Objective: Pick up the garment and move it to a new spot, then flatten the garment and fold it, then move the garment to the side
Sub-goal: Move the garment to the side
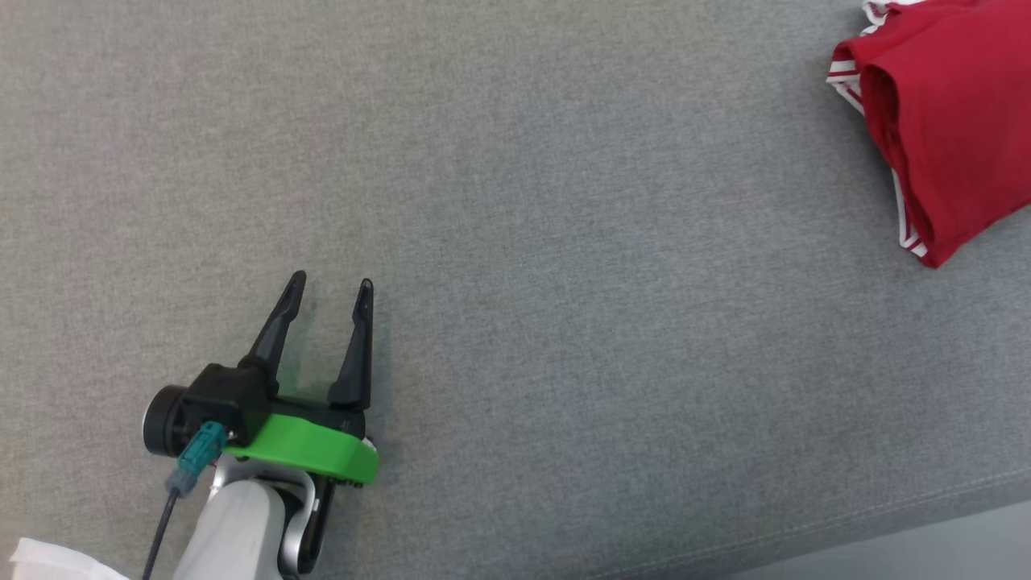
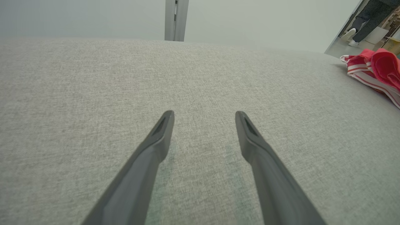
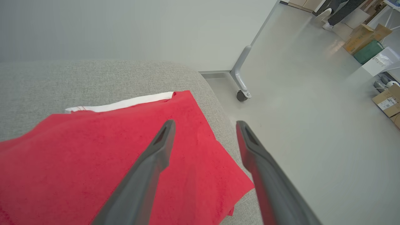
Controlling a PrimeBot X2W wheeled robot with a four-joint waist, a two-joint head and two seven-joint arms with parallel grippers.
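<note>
Red garment [image 1: 942,121] lies folded at the bench [image 1: 564,242] edge. Above it the right end effector [image 3: 205,122] hangs spread, gripping nothing; the left end effector [image 1: 333,279] is spread over bare bench.

Readable text: none
Sticker [image 3: 385,103] on cardboard box [image 3: 394,93]: print too small to read (far right, right wrist view)

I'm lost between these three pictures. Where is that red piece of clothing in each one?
Head view: the red garment lies in the top right corner, cut by the picture's edge.
Left wrist view: the red garment sits at the far right edge, in the upper part.
Right wrist view: the red garment spreads across the lower left.
Shared landmark: the grey fabric surface beneath it in all three.
</note>
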